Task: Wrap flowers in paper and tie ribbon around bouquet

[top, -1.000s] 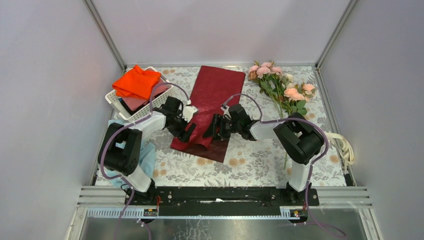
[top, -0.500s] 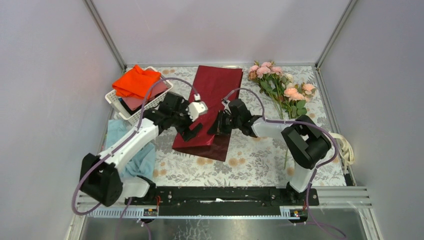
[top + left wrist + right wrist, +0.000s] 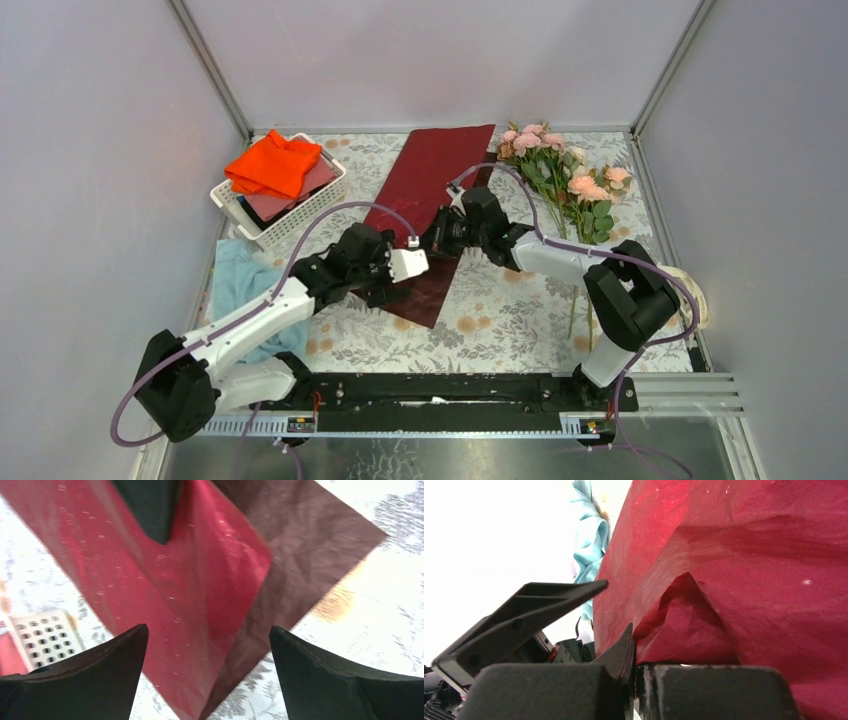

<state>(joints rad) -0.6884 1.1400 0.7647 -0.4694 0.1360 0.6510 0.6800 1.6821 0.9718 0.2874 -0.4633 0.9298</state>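
Two jobs are going on: your right fingers are pinching shut on the edge of the dark red paper, and your left fingers are hanging wide open over its near corner. The paper is lying slanted across the middle of the table, with the flowers beside its far end, so be pulling slowly and keeping it flat.

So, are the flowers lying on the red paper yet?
No, the flowers lie off to the right of the paper, none of them resting on it.
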